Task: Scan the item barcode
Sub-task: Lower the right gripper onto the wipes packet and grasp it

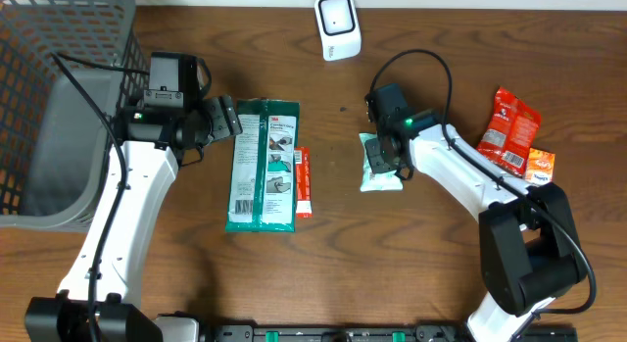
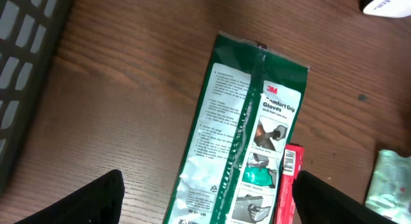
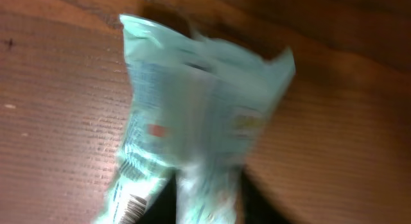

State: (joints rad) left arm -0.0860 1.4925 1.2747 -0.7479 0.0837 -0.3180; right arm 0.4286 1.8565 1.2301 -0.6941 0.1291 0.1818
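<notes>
— Right end effector (image 1: 384,151): clenched on the packet (image 1: 380,173)?
— Cannot tell, too blurred; packet sits directly under it. Left end effector (image 1: 236,118) is released, gloves (image 1: 263,166) just ahead.

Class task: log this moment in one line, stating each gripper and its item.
left gripper: open, by green gloves pack | right gripper: at mint packet, grip unclear

Grey basket (image 1: 59,28) at left; green glove pack (image 1: 263,166) touching, seemingly, red stick (image 1: 303,182).

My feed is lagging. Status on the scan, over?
Left hand open by gloves pack. Right hand at mint packet, grip unclear. Nothing between packet and scanner.
</notes>
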